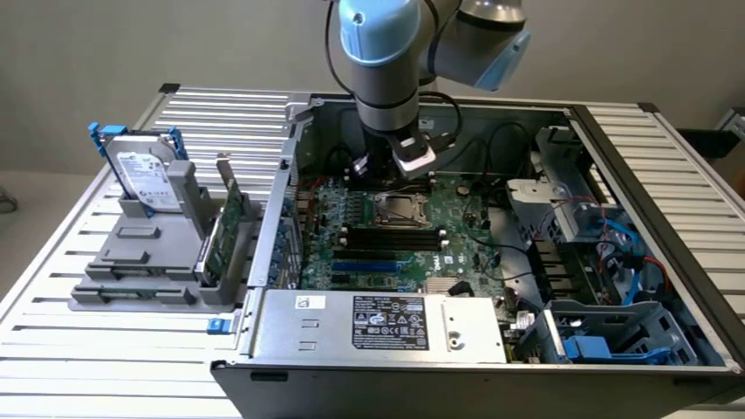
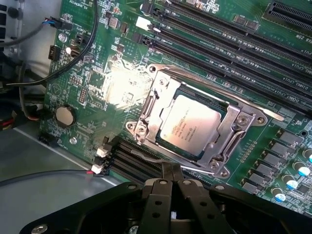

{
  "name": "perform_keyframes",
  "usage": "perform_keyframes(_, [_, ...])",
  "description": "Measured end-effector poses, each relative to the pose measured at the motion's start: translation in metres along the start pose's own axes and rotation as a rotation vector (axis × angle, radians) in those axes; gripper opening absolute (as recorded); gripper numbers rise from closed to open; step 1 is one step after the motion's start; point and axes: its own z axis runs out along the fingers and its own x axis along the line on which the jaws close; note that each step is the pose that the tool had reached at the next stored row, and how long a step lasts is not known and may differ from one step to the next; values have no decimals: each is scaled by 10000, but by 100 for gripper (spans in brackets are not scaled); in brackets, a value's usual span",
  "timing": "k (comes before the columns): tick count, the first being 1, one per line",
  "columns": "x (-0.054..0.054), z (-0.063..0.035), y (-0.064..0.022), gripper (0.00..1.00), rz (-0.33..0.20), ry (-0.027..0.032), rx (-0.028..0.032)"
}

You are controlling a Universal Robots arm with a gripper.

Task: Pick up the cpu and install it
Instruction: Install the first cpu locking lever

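The cpu (image 2: 190, 124), a small flat square chip with a silvery-beige top, lies in the metal-framed socket (image 2: 229, 126) on the green motherboard (image 2: 87, 83). The socket's frame surrounds it. My gripper (image 2: 170, 169) hovers just beside the socket's edge, its two black fingers pressed together with nothing between them. In the exterior view the gripper (image 1: 402, 170) hangs inside the open computer case, just above and behind the socket (image 1: 396, 209).
A grey hard drive with blue handles (image 1: 146, 175) and an upright green circuit card (image 1: 227, 218) stand in a grey holder at the exterior view's left. The power supply (image 1: 385, 323) fills the case front. Black memory slots (image 2: 229, 44), cables (image 2: 48, 73) and a drive cage (image 1: 570, 201) surround the socket.
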Motion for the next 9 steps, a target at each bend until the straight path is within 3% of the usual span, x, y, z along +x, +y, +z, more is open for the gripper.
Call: perform_keyframes(9, [9,2,3,11,-65,-47,-78])
